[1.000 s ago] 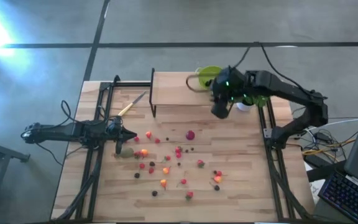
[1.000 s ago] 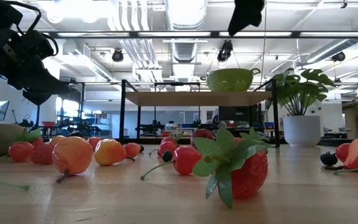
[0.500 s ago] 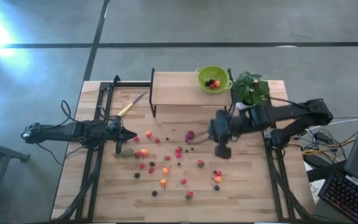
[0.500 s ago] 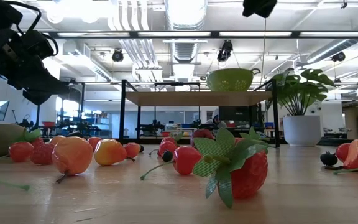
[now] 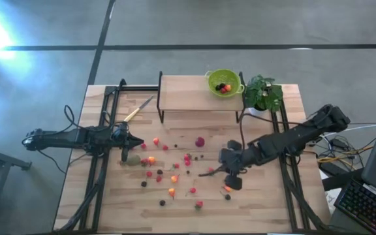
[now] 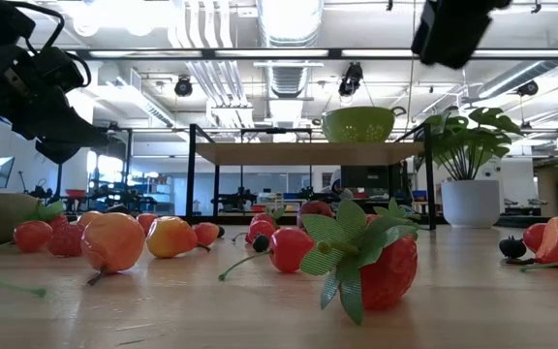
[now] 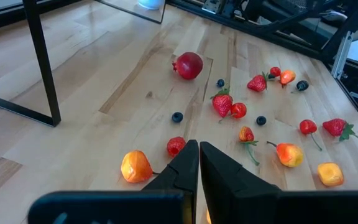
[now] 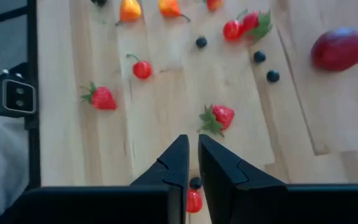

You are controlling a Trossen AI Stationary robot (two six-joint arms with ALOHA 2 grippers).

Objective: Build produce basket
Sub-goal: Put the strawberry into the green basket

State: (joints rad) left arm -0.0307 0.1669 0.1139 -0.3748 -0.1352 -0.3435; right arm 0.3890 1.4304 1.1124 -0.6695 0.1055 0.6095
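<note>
Fruit already lies in the lime-green colander [image 5: 224,83] on the far raised shelf [image 5: 181,91]. From there the right gripper [image 5: 230,175] has swung back and come down over the scattered berries [image 5: 175,171] at mid-table, jaws nearly closed on nothing, above a strawberry [image 8: 219,117], likely its next pick. The left gripper [image 5: 126,151] waits shut beside the kiwi [image 5: 133,159], on the left.

Scattered produce [image 5: 175,171] crowds the middle of the tabletop [image 5: 260,212], whose near corners lie bare. A raised shelf [image 5: 183,93], potted plant [image 5: 262,95] and black side rails [image 5: 96,176] block the far edge and both flanks.
</note>
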